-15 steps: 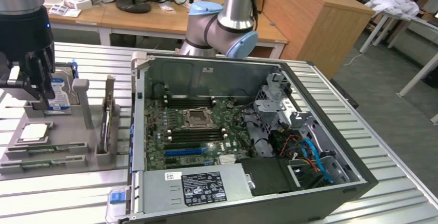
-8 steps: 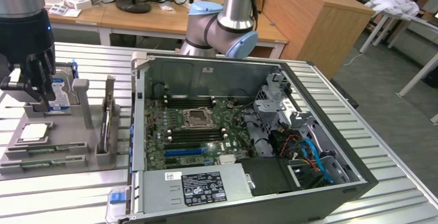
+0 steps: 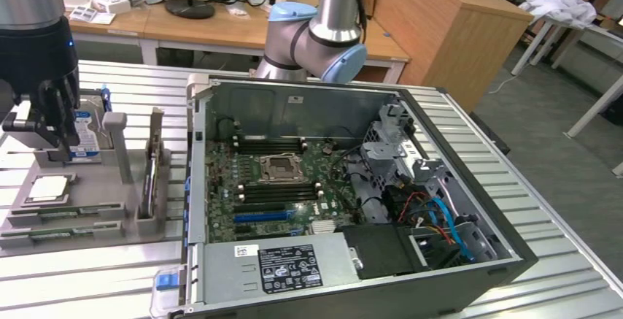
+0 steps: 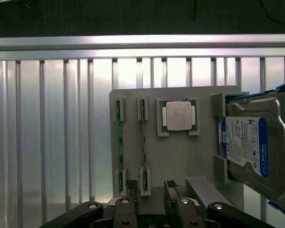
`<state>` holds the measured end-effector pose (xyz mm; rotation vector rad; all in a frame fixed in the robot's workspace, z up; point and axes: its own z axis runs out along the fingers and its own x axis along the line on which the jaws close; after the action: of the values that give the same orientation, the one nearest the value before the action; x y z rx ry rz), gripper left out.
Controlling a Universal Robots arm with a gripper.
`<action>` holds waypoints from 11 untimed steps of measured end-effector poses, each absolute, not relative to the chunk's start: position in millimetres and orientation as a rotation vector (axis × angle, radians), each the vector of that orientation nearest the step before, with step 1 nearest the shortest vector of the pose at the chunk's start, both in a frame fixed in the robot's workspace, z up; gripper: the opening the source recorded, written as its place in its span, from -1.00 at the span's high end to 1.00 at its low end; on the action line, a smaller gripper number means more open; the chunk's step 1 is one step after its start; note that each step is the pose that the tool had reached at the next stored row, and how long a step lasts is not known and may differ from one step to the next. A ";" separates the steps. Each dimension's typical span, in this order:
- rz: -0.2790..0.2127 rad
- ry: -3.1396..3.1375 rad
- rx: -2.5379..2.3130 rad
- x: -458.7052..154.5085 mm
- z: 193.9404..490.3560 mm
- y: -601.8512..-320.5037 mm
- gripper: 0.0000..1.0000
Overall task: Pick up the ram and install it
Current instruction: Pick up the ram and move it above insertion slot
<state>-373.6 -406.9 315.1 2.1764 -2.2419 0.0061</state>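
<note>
1. Gripper (image 3: 47,147) in the exterior view hangs at the exterior view's left, over a grey fixture plate (image 3: 98,187) on the slatted metal table (image 3: 98,279). Its black body overlaps a blue-labelled hard drive (image 3: 87,133), so the fingertips are hard to separate here.
2. Ram (image 3: 68,212) lies low in the near end of the plate, with a second green stick (image 3: 58,233) just beside it. Both are thin slivers and no label is readable. A processor chip (image 3: 49,187) sits between them and the drive.
3. A thin board (image 3: 153,162) stands on edge in a holder; cannot tell what it is.
4. An open computer case (image 3: 292,82) lies at centre with the motherboard (image 3: 282,180) exposed. The robot arm (image 3: 322,27) rises behind it, cut off at the frame edge.
5. In the wrist view the gripper (image 4: 150,190) is partly open, holding nothing, with its body cropped by the frame.
6. The ram (image 4: 144,142) shows edge-on in end brackets, in line with the gap between the fingers. The second stick (image 4: 118,142) runs parallel to it.
7. The processor chip (image 4: 178,116) sits in its recess. The hard drive (image 4: 249,142) is tilted and partly cut off.
</note>
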 end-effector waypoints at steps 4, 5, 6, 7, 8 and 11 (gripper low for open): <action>0.006 -2.242 2.176 -373.6 312.7 -406.9 0.29; 0.006 -2.242 2.176 -373.6 312.0 -406.9 0.29; 0.006 -2.242 2.176 -373.6 311.4 -406.9 0.29; 0.006 -2.242 2.176 -373.6 310.7 -406.9 0.29; 0.006 -2.242 2.176 -373.6 309.9 -406.9 0.29; 0.006 -2.242 2.176 -373.6 307.4 -406.9 0.29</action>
<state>-373.6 -406.9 307.4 2.1765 -2.2419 0.0061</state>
